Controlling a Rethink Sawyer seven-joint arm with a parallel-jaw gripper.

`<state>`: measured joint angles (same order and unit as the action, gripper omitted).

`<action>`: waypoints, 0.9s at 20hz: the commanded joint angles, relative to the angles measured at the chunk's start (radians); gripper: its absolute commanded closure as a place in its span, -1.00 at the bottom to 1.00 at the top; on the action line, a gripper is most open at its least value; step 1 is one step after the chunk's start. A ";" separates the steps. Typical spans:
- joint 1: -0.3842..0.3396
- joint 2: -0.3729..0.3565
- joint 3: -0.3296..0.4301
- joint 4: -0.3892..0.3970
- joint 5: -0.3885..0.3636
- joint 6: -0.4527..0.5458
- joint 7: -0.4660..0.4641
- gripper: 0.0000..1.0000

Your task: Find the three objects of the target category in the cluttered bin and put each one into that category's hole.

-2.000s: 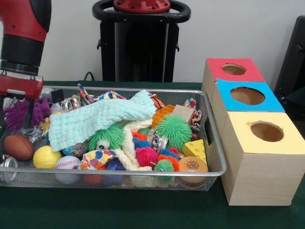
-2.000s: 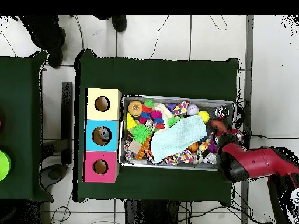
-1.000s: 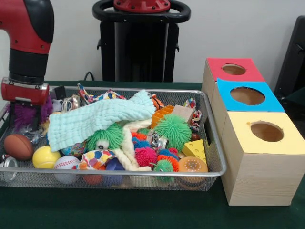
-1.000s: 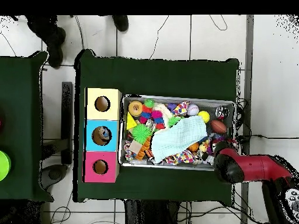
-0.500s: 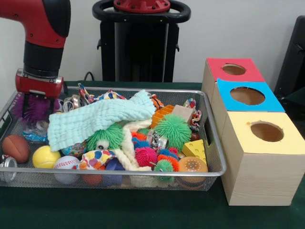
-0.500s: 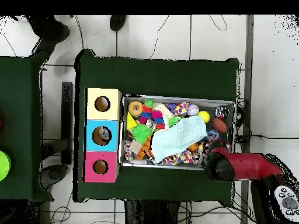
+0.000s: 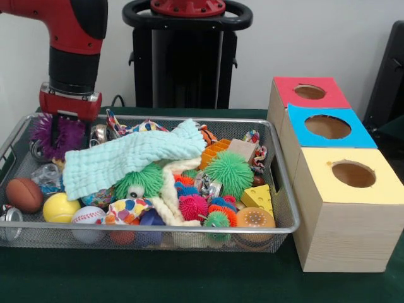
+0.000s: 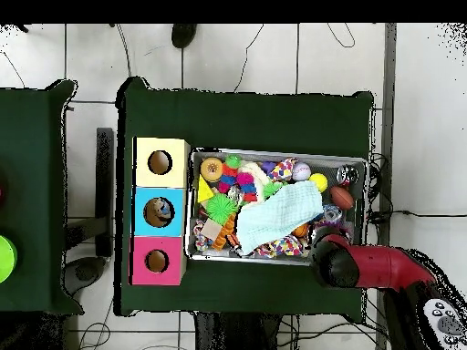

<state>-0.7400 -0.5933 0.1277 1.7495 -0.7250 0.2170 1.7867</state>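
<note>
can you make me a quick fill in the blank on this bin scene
1. The claw holds a spiky ball coloured ____.
2. The box between the red one and the yellow one has a ____ top.
3. The mint cloth lies partly over a fuzzy ____ toy with an eye.

Missing words: purple; blue; green

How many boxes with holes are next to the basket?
3: the red box farthest back, the blue box in the middle, the yellow box in front. All three stand beside the basket.
</note>
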 commanded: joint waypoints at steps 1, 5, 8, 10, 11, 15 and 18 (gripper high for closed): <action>-0.031 0.006 0.051 0.139 0.052 -0.051 0.127 -1.00; -0.061 -0.010 0.068 0.173 0.040 -0.103 0.113 -1.00; -0.081 -0.016 0.087 0.179 0.013 -0.136 0.086 -1.00; -0.100 -0.016 0.105 0.172 -0.009 -0.156 0.061 -1.00; -0.107 -0.017 0.113 0.170 -0.015 -0.160 0.050 -1.00; -0.176 -0.031 0.205 0.147 -0.070 -0.190 -0.015 -1.00; -0.242 -0.032 0.300 0.113 -0.133 -0.211 -0.057 -1.00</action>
<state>-0.8984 -0.6348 0.2145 1.8419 -0.7418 0.0351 1.7867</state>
